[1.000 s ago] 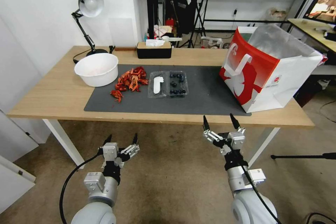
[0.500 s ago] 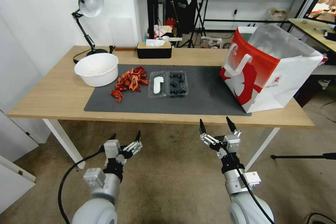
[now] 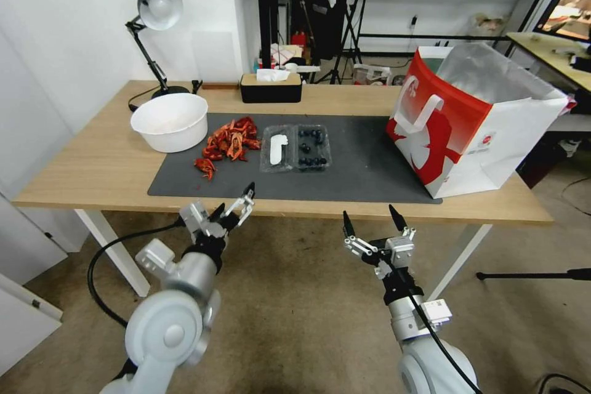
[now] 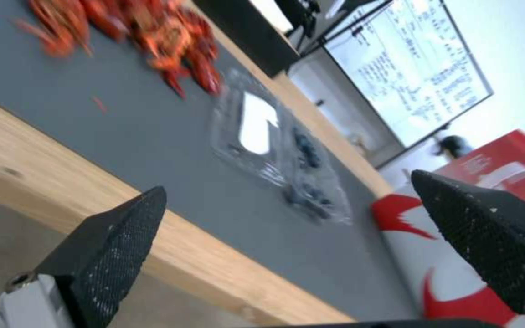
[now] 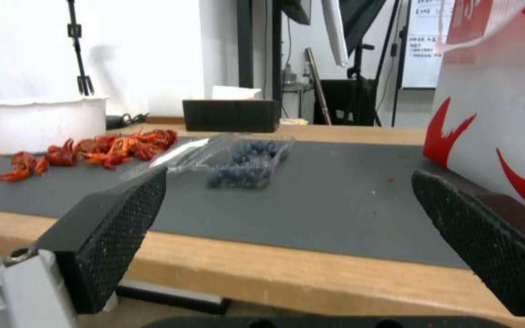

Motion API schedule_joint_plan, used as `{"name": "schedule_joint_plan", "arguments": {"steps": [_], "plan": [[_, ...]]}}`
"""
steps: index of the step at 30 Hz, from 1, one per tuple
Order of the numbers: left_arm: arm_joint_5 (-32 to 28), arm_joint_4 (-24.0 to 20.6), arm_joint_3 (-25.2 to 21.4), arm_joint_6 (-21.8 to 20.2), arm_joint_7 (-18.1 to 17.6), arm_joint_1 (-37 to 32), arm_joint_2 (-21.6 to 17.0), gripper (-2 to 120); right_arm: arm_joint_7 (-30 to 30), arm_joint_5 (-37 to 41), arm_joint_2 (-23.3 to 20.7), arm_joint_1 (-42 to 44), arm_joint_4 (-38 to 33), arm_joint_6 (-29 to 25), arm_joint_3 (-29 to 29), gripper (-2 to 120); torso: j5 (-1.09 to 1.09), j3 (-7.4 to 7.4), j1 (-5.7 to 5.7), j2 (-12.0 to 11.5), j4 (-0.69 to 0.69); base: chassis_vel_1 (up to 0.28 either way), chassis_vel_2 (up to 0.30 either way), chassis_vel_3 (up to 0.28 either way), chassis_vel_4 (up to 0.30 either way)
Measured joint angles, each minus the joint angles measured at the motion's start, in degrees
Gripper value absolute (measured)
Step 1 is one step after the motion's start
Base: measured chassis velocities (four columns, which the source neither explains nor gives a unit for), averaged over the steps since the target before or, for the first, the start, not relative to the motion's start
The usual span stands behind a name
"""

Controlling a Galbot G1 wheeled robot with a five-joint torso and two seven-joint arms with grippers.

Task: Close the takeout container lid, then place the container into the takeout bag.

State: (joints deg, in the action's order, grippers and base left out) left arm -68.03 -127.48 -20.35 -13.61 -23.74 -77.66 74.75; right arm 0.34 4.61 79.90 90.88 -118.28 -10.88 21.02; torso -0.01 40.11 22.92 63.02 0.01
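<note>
The takeout container (image 3: 297,148) lies open and flat on the dark mat, dark berries in its right half (image 3: 313,148). Its lid (image 3: 278,149), the clear half with a white sticker, rests flat to the left. The red-and-white takeout bag (image 3: 474,117) stands open at the table's right end, foil lining showing. My left gripper (image 3: 234,200) is open, raised to the table's front edge in front of the crayfish. My right gripper (image 3: 369,214) is open, lower and just before the table edge, facing the container (image 5: 244,164) with the bag (image 5: 493,114) beside it.
A white bowl (image 3: 170,121) and a pile of red crayfish (image 3: 229,140) sit left of the container. A black tissue box (image 3: 271,87) and a desk lamp (image 3: 154,12) stand at the back. The grey mat (image 3: 369,166) lies bare between container and bag.
My left arm has lifted and swung forward, bringing its gripper up to the table's front edge. My right gripper has drifted a little lower and leftward.
</note>
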Motion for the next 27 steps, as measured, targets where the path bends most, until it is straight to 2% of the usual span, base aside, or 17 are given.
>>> {"name": "schedule_joint_plan", "arguments": {"steps": [2, 6, 8, 17, 27], "plan": [[-4.40, 2.46, 1.73, 1.01, -1.40, 3.12, 0.13, 100, -0.03, -0.43, 0.45, 0.89, -0.08, -0.13, 0.38, 100, 0.01, 0.00, 0.00, 0.00, -0.02, 0.000, 0.000, 0.000, 0.000], [-6.62, 4.50, 3.28, 2.25, -2.56, 5.85, 0.58, 100, -0.07, -0.84, 0.91, 1.45, -0.29, -0.27, 0.63, 100, 0.01, 0.00, 0.00, 0.00, -0.01, 0.000, 0.000, 0.000, 0.000], [-8.40, 7.01, 5.59, 3.37, -3.75, 9.67, 1.20, 100, -0.09, -1.48, 1.56, 2.19, -0.67, -0.35, 0.77, 100, 0.01, 0.00, 0.00, 0.00, -0.01, 0.000, 0.000, 0.000, 0.000], [-8.96, 13.58, 12.27, 8.49, -7.70, 19.67, 3.24, 100, -0.09, -3.22, 3.00, 3.64, -0.85, -0.91, 1.07, 100, 0.01, 0.00, 0.00, 0.00, -0.02, 0.000, 0.000, 0.000, 0.000], [-9.45, 18.02, 16.47, 9.22, -11.41, 24.60, 4.76, 100, -0.04, -4.14, 3.62, 3.84, -0.56, -1.09, 1.09, 100, 0.02, 0.00, 0.00, 0.00, -0.01, 0.000, 0.000, 0.000, 0.000]]}}
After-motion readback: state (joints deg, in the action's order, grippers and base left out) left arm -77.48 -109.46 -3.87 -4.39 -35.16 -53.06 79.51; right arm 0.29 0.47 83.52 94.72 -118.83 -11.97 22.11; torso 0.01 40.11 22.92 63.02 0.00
